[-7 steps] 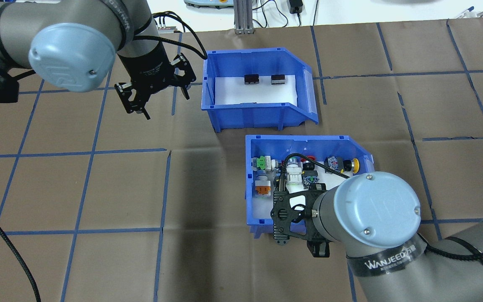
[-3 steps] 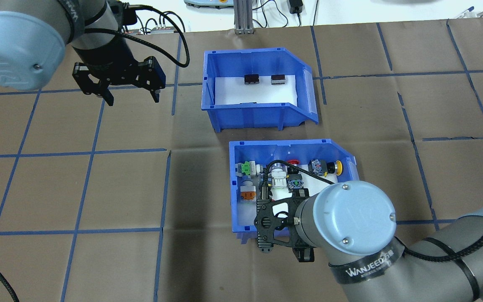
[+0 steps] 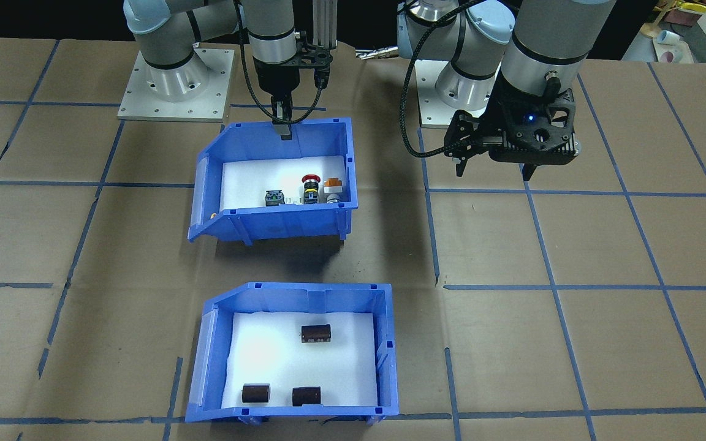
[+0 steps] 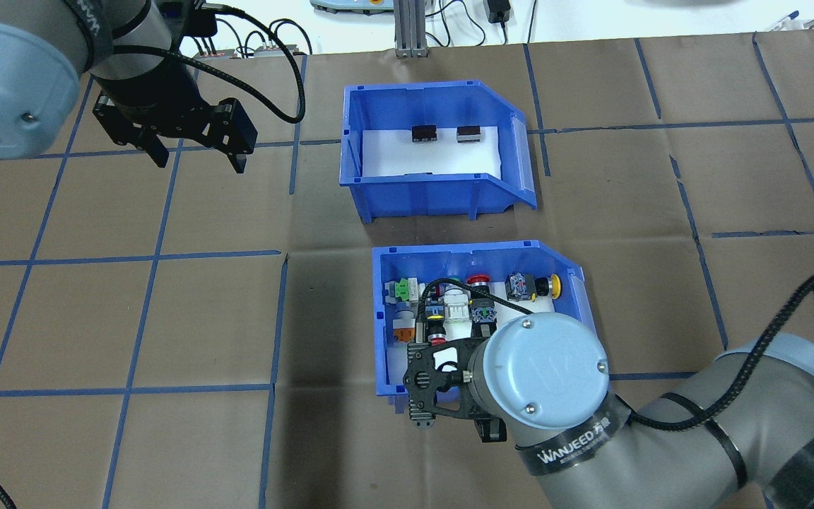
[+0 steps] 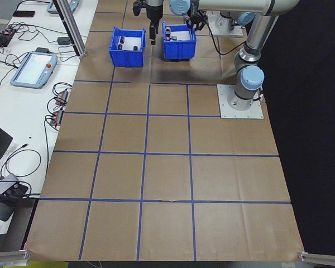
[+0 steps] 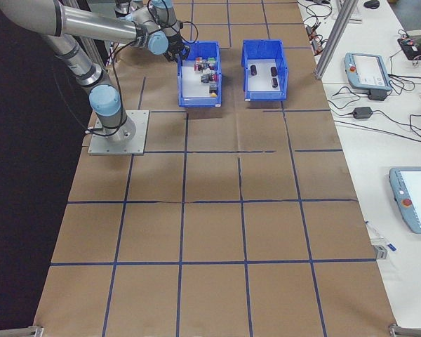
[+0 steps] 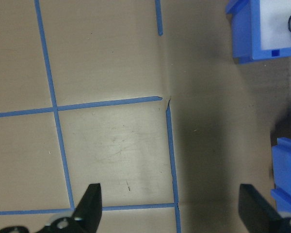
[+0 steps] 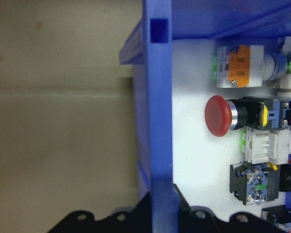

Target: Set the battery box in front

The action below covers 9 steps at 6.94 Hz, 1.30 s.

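Your battery box (image 4: 435, 152) sits on the far side of the table (image 4: 131, 318) from the robot, resting flat on the brown paper with nothing touching it; in the overhead view it lies at about 12 o'clock from the switch bin (image 4: 478, 283), with a strip of bare paper between the two. Expect it to be a stiff moulded plastic bin and probably light, since all it carries is a white floor pad (image 3: 279, 358) and three small dark cylinders (image 3: 315, 333), which lie loose and will likely roll if you tilt or jerk it. Its walls look smooth and slippery, so take hold over a straight wall at the rim, pinching the wall between the fingers, rather than at the sloped open-front end, and keep the box level. The left gripper (image 4: 198, 157) hangs above bare paper at about 9 o'clock from the box, well apart from it, its fingers spread wide and holding nothing. The right gripper (image 3: 282, 125) is down at the near wall of the switch bin, and the right wrist view shows that blue wall running between its fingers, so it appears clamped on that bin, not on your box.
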Tool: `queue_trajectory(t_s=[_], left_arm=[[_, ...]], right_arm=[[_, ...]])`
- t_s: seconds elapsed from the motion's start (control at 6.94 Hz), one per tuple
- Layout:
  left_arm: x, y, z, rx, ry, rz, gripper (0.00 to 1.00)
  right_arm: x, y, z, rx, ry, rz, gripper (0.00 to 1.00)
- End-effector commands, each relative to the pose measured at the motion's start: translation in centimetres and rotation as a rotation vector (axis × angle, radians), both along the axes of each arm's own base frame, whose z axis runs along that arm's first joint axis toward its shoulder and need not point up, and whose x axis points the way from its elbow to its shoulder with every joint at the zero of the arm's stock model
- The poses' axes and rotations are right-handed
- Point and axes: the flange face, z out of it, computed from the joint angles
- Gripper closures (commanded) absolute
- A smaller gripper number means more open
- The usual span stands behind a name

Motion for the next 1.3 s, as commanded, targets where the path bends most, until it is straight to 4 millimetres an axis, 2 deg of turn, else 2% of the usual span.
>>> queue_trajectory(t_s=[0.0,0.14,0.29,0.43,0.58,0.86,1.01,1.15], left_arm=[[0.0,-0.7,-0.4,-0.013,-0.001,-0.002,0.01],[0.1,-0.9,-0.8,-0.007,-0.001,-0.001,0.01],[0.0,-1.4,-1.4,-0.002,0.000,0.001,0.01],[0.0,-1.9,-1.7,-0.008,0.002,0.001,0.01],[0.0,-1.9,-1.6,-0.010,0.000,0.001,0.01],[0.0,-2.1,-1.6,-0.010,0.004,0.011,0.01],[0.0,-2.1,-1.6,-0.012,0.004,0.011,0.01],[0.0,-2.1,-1.6,-0.012,0.004,0.013,0.01]], right_arm=[[0.6,0.1,-1.0,0.014,0.007,-0.025,0.87],[1.1,0.0,-2.1,0.037,0.021,-0.030,0.84],[1.5,0.1,-2.5,0.049,0.016,-0.023,0.13],[1.5,0.1,-2.4,0.050,0.016,-0.026,0.00],[1.6,-0.3,-1.2,0.022,0.011,-0.027,0.00],[2.4,-2.3,1.8,0.000,0.000,-0.034,0.00],[2.0,-3.2,4.2,-0.011,-0.003,-0.054,0.00],[0.7,-4.6,5.9,-0.040,-0.007,-0.098,0.00]])
